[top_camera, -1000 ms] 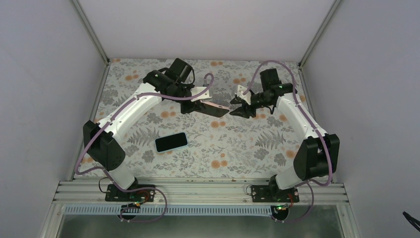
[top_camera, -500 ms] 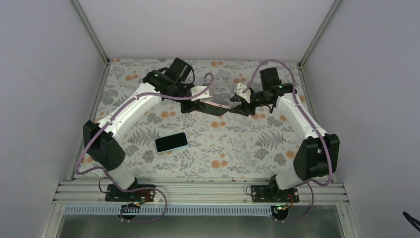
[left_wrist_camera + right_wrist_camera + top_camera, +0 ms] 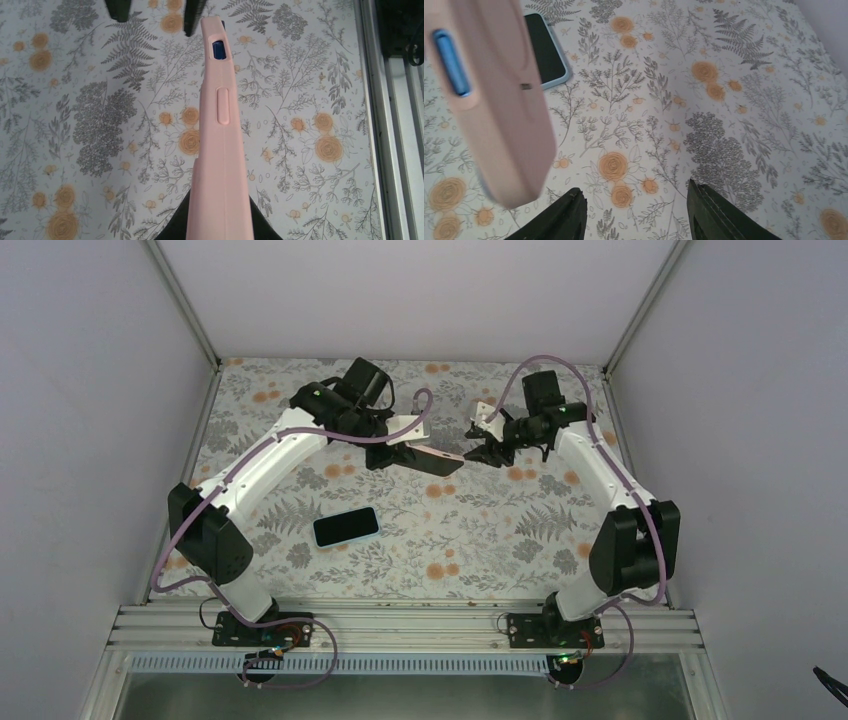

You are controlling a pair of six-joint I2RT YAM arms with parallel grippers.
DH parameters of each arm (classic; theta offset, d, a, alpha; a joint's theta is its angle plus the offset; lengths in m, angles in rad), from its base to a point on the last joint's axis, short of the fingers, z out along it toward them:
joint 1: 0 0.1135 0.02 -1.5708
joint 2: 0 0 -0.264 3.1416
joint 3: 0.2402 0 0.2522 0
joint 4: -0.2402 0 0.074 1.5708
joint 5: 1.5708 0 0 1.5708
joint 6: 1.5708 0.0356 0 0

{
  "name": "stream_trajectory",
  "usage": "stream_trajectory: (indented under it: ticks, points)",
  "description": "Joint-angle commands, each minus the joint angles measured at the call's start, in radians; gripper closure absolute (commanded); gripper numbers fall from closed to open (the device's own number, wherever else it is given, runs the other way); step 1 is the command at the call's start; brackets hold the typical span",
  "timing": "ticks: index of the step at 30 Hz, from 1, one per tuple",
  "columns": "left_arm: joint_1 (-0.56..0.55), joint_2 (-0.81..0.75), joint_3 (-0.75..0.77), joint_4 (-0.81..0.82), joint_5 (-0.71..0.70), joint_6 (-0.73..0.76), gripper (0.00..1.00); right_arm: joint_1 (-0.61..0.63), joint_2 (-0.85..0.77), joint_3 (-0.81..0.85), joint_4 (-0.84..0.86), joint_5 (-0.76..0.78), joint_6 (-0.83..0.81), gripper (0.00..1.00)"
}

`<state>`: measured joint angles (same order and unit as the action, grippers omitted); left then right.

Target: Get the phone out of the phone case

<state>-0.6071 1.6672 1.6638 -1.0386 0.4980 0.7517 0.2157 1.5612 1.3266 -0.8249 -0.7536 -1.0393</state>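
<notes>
- Left gripper (image 3: 396, 453) is clamped on one end of the pink phone case (image 3: 441, 458). It holds the case clear of the floral table (image 3: 450, 540), over the far middle, with the free end pointing at the other arm.
- The left wrist view shows the case edge-on (image 3: 220, 150), with a moulded side button facing the lens. This lifted pose probably leaves the free end open for the second claw.
- The phone (image 3: 216, 50) sits inside the case. Only a blue sliver of it shows through a side cutout, and the right wrist view shows the same blue (image 3: 451, 62).
- Right gripper (image 3: 481, 453) sits just beside the free end of the case, its fingers apart and holding nothing. In its own camera the two black fingers (image 3: 569, 215) flank bare tabletop, and the case looms at upper left, outside the gap.
- Judgement: the right arm is lining up to catch the case lip or push the handset out. It is off to one side and needs to shift across before closing.
- A second handset (image 3: 346, 527), dark screen up with a pale blue rim, lies flat on the table nearer the arm bases, well apart from both claws.
- Risk: soft silicone may flex rather than peel, so the corner could slip out of the grip.
</notes>
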Motion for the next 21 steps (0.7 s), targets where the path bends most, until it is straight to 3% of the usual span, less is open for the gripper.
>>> stream_trajectory:
  ticks: [1,21]
  points:
    - [-0.011,-0.027,0.0,0.011,0.061,0.015,0.98,0.001,0.006,0.043,0.025,0.01,-0.012,0.48]
    - [-0.011,-0.012,0.002,0.034,0.023,0.008,0.98,-0.014,-0.093,0.012,-0.165,-0.058,-0.117,0.45]
